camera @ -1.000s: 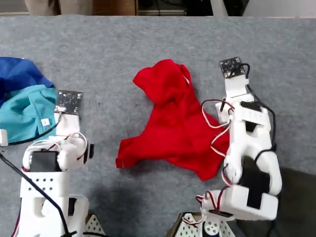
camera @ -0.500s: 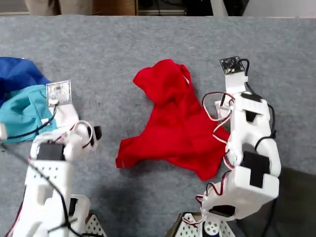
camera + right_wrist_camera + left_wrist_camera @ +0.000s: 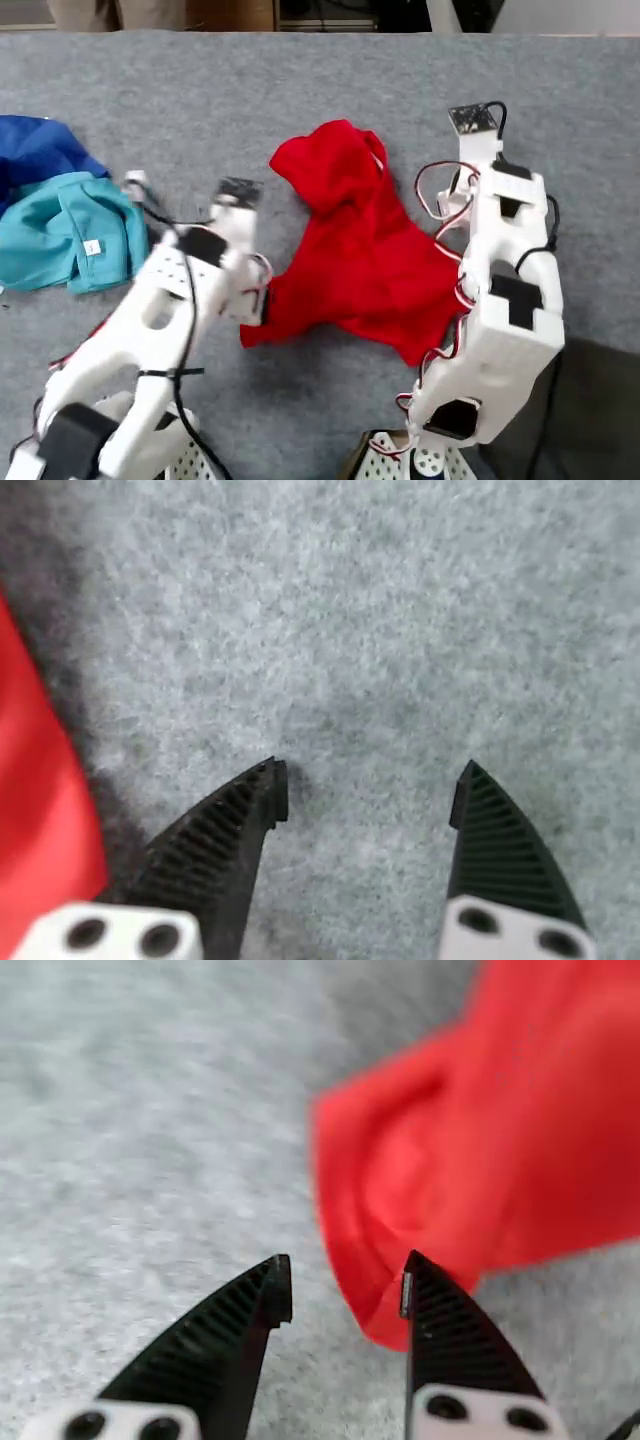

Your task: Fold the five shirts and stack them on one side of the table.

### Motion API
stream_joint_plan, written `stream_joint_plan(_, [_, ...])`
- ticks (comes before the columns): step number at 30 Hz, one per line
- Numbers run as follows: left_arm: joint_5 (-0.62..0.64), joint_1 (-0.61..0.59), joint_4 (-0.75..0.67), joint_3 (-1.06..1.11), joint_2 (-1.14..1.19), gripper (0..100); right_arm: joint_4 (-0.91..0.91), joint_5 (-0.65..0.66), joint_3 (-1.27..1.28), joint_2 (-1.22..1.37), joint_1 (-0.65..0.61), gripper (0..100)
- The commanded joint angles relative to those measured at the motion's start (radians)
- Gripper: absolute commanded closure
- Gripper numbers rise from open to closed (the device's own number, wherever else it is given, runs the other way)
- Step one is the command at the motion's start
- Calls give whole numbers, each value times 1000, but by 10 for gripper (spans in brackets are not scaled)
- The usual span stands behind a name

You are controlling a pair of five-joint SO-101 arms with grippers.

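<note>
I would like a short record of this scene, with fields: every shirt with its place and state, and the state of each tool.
red shirt: crumpled, not folded, in the middle of the table
teal shirt: bunched, near the table's side by the left arm, touching the blue shirt
blue shirt: bunched, behind the teal one
left tool: open, at the red shirt's corner nearest the left arm
right tool: open, over bare table beside the red shirt
folded shirts: none visible
</note>
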Motion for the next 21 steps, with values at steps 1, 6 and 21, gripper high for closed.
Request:
stream_joint_plan(1, [9,60,-37,-44,39,815,31,-9,-76,8,35,725])
stream_joint_plan(6, [48,57,-169,-46,159,833,34,-9,-79,12,35,725])
stream_joint_plan(21, [89,34,-265,-68,237,981,32,-8,-79,12,36,725])
